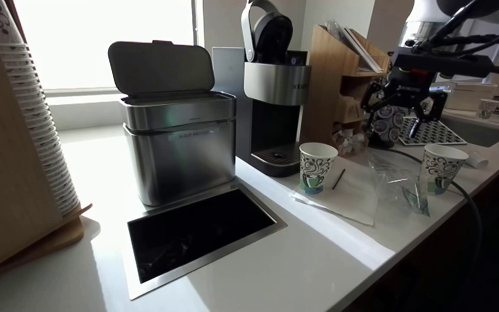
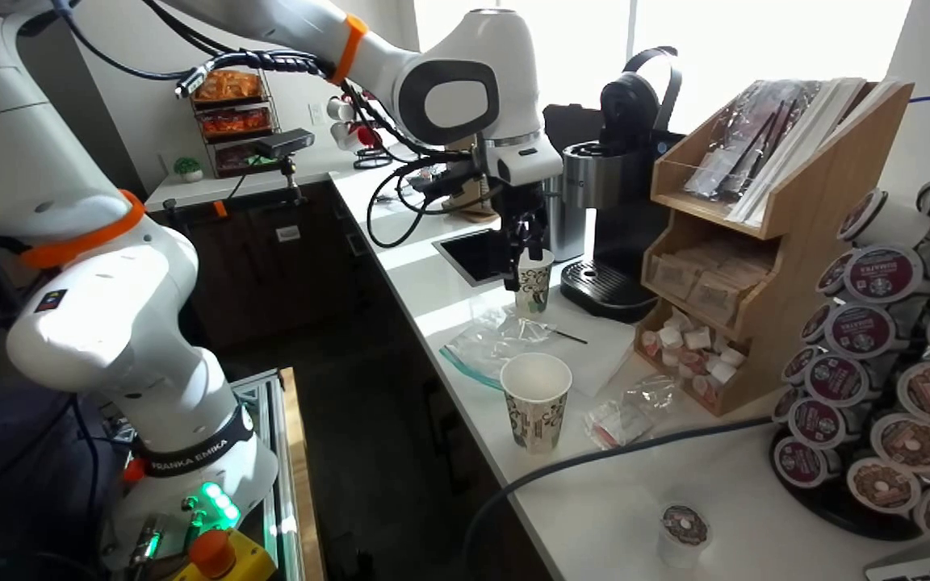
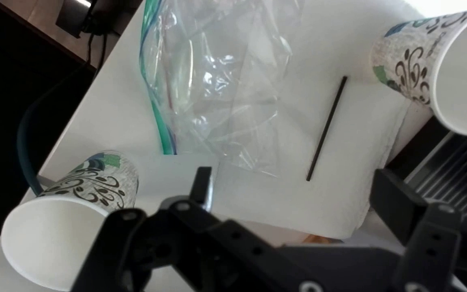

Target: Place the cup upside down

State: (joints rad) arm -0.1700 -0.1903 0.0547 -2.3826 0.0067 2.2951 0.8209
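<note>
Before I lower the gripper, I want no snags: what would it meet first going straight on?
Likely the white napkin; the open gripper points down towards it, though depth is unclear and the clear bag might come first.

Both cups [image 3: 75, 211] [image 3: 440, 67] partial in the wrist view, one behind hand [image 3: 292, 182], one past edge

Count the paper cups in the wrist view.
2: the lower-left cup, partly behind the jaws, and the upper-right cup, cut off by the picture's edge. The jaws might hide others.
</note>
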